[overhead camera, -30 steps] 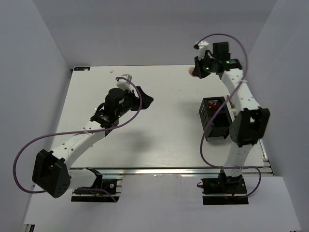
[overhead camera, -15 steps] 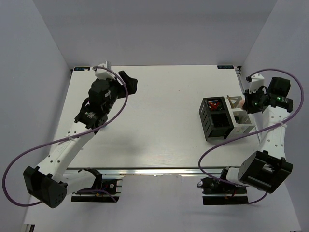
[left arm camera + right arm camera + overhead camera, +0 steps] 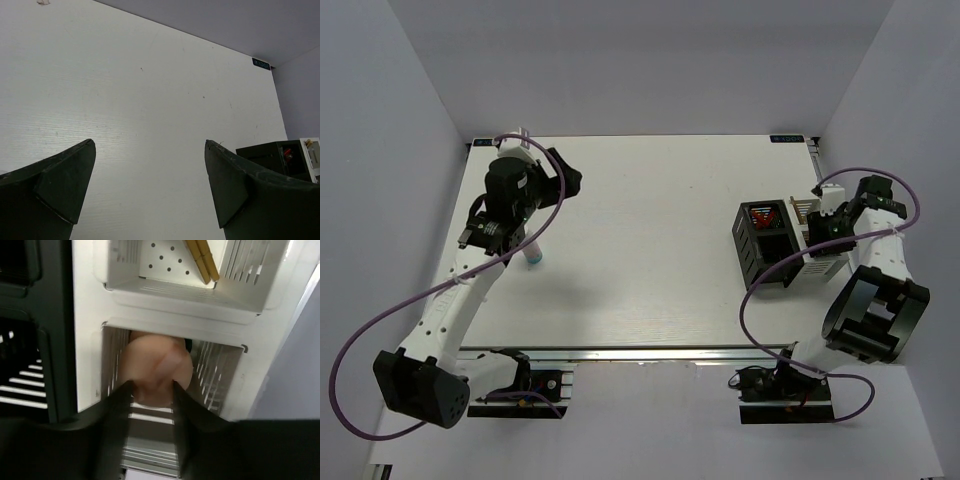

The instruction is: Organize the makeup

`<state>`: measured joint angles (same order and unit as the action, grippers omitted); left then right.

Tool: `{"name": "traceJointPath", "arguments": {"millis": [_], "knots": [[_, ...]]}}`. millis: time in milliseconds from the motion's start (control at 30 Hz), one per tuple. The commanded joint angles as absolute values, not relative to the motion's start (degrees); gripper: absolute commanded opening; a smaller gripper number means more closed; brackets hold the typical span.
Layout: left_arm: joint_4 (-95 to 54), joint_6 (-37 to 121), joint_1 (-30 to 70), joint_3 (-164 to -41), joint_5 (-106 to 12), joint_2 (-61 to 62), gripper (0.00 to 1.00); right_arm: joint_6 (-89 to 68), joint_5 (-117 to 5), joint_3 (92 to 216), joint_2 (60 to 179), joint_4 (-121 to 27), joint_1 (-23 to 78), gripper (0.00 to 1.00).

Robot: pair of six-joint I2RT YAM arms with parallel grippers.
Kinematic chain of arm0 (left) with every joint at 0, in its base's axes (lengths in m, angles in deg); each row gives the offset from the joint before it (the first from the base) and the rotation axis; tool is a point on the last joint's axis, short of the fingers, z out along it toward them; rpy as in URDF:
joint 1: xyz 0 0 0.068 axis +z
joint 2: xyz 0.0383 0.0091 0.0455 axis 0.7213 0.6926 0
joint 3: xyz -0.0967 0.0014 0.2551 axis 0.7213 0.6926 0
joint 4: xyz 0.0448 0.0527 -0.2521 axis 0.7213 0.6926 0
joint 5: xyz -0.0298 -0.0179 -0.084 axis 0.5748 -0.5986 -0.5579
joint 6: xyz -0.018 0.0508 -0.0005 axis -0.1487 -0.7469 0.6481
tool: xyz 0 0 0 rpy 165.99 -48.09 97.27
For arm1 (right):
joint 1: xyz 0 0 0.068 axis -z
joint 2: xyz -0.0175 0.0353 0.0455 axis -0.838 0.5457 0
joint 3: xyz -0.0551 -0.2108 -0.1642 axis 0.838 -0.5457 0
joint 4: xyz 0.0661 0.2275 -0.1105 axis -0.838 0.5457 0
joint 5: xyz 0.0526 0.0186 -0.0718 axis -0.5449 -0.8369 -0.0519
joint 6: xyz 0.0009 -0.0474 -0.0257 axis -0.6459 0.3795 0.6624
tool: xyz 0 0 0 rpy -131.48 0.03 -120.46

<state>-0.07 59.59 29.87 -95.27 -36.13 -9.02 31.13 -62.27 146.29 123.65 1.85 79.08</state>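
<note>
Hovering over the box (image 3: 748, 250), we have let go of a peach disc (image 3: 157, 362) with our right gripper (image 3: 150, 390); our left gripper (image 3: 150, 145) gapes empty.

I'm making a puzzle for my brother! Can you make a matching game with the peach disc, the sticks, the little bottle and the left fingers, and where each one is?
1. peach disc
2. sticks
3. bottle
4. left fingers

A. on the table
B. wide apart, empty
C. let go below the right fingers
D. loose in a white compartment

Pairs: 1-C, 2-D, 3-A, 4-B.
</note>
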Motion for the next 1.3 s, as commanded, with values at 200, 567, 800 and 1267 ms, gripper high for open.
{"name": "traceJointPath", "arguments": {"millis": [200,567,800,1267], "knots": [[6.6,58.6,30.9,-101.0,-35.0,-13.3,0.60,35.9,-63.3,154.1,116.7,3.5,79.4,0.60],[10.9,56.7,32.4,-112.4,-35.1,-9.0,0.59,59.4,-106.2,145.5,108.2,-0.4,58.7,0.61],[16.6,55.8,33.0,-117.9,-31.0,-11.3,0.75,24.0,-77.0,141.8,123.7,-53.5,14.4,0.79],[20.3,61.0,33.2,-116.6,-27.2,-17.8,0.75,2.6,-80.4,174.7,162.8,-62.8,4.4,0.89]]}}
